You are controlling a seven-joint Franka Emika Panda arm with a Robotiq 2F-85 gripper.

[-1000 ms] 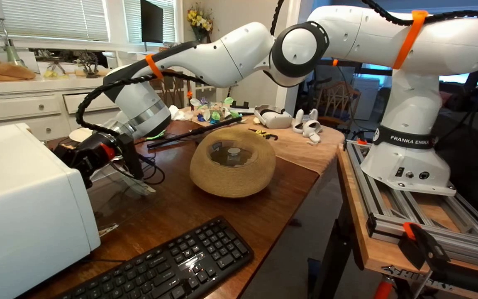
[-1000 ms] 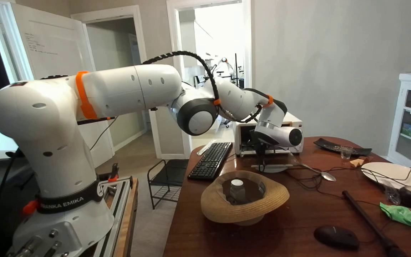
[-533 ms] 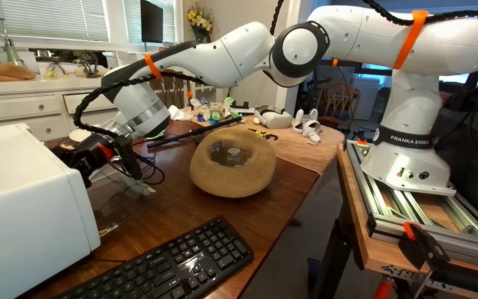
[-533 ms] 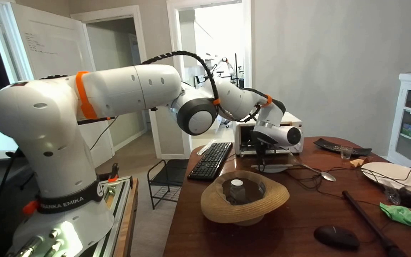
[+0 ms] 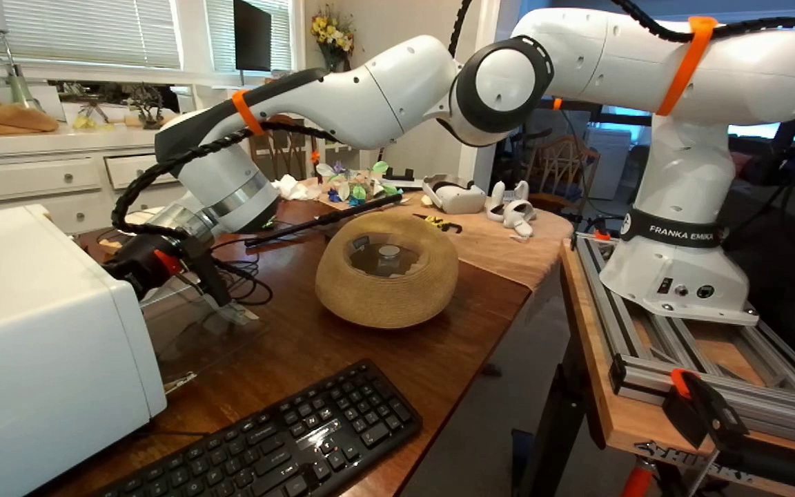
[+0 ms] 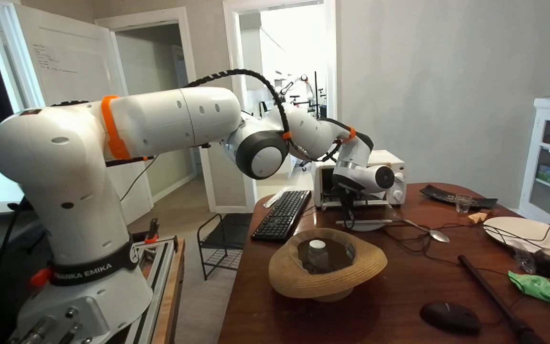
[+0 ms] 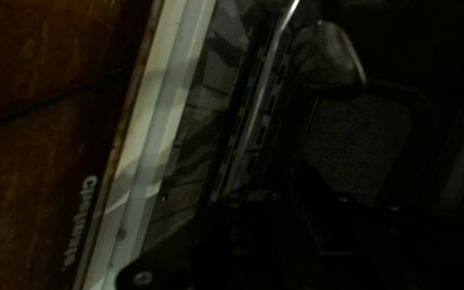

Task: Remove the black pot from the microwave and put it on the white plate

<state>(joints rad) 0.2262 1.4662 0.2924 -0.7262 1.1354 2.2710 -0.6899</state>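
Observation:
The microwave is a white oven (image 5: 32,290), with its dark opening facing the hat. My gripper (image 5: 128,273) reaches into the opening, and the oven's top edge hides its tips there. In an exterior view the wrist covers part of the oven front (image 6: 327,184). The wrist view is very dark; my fingers (image 7: 300,197) show as black shapes, so their opening and any hold are unclear. A dark, round-cornered thing with a grey speckled face (image 7: 361,149) lies just beyond them; I cannot tell if it is the black pot. The white plate (image 6: 499,227) lies on the table's far right.
The glass door (image 5: 197,324) hangs open below the wrist, with a rack (image 7: 252,121) inside. A straw hat (image 5: 387,304) holding a jar (image 6: 318,258) stands in front. A keyboard (image 5: 301,428), spoon (image 6: 437,235), cables (image 6: 408,243), a black rod (image 6: 490,291) and a mouse (image 6: 449,316) lie around.
The wrist has shifted a little to the left in both exterior views, across the oven's front. The oven's knobs are now uncovered in an exterior view. The other objects have not moved.

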